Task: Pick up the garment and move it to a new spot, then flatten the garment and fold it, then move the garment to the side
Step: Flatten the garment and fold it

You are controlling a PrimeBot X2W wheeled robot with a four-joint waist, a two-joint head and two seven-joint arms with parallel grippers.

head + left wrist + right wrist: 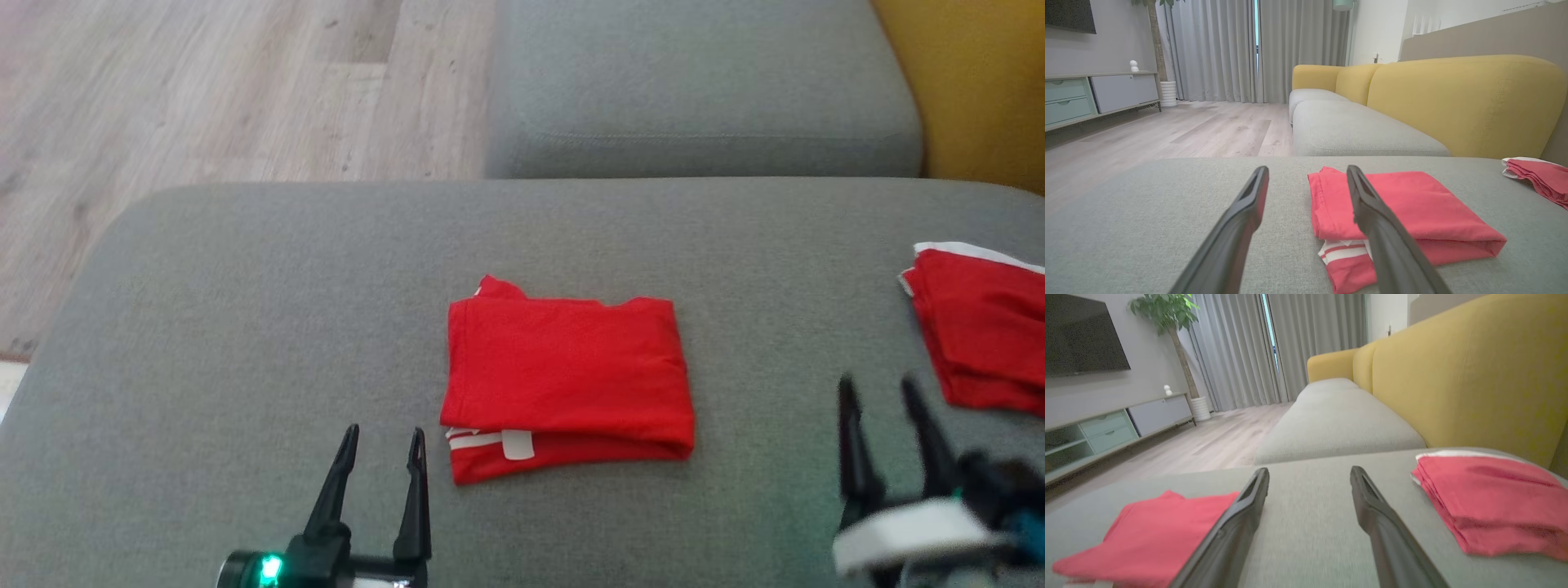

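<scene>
Two red items are sitting on the grey cushion (245, 327). Mid-cushion, the garment (563, 376) is lying folded into a rough rectangle, with white stripes and a white tag peeking out at its near-left corner. At the right, a stack (984, 335) of folded red cloth with a white edge is lying well apart from the garment, partly cut off by the head view's edge. Near the garment's near-left corner, the left gripper (384, 431) is sitting clear of the cloth, fingers spread, gripping nothing. Between garment and stack, nearer the stack, the right gripper (878, 384) is showing blurred in the head view, fingers likewise spread and empty. Right wrist view is showing bare cushion between those fingers, garment off to its left, stack to its right. Beyond, a far cushion (702, 82) is lying against a yellow backrest (971, 73), with wood floor (204, 90) running along the left.
</scene>
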